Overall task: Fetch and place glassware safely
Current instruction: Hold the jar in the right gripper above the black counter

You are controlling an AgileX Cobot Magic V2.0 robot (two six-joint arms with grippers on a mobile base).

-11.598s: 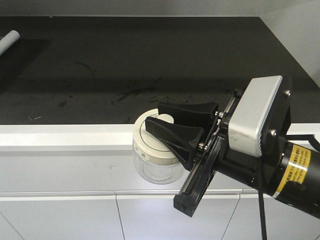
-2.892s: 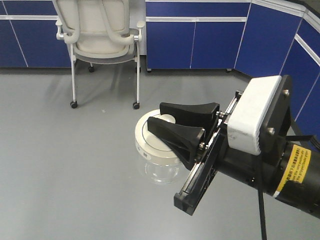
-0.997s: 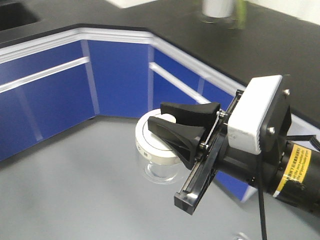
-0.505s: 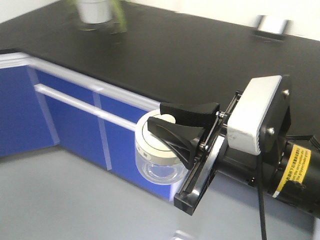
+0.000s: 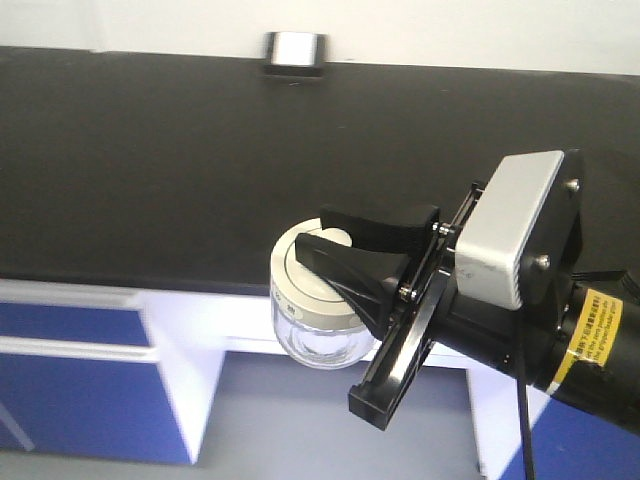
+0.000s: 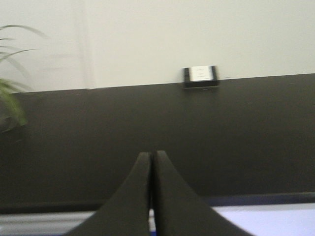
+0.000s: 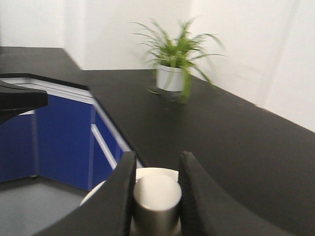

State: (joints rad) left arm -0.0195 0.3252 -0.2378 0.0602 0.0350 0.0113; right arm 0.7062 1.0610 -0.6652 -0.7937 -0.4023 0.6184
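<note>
The glassware (image 5: 312, 335) is a squat clear jar with a cream-white lid. It hangs in the air in the front view, just off the front edge of a black countertop (image 5: 150, 150). My right gripper (image 5: 314, 231) reaches in from the right and is shut on the lid's central knob. In the right wrist view the two black fingers of that gripper (image 7: 157, 163) clamp the knob of the glassware (image 7: 156, 196), with the lid rim behind it. My left gripper (image 6: 151, 156) points at the counter, its fingers pressed together with nothing between them.
Blue cabinet fronts (image 5: 80, 400) with white trim sit under the countertop, over a grey floor (image 5: 330, 420). A small silver box (image 5: 295, 48) sits at the wall at the back of the counter. A potted plant (image 7: 172, 64) stands on the counter to the side.
The whole background has swung: floor and chair, then a cabinet corner, now the counter seen head-on. The jar stays in the right gripper in the same pose.
</note>
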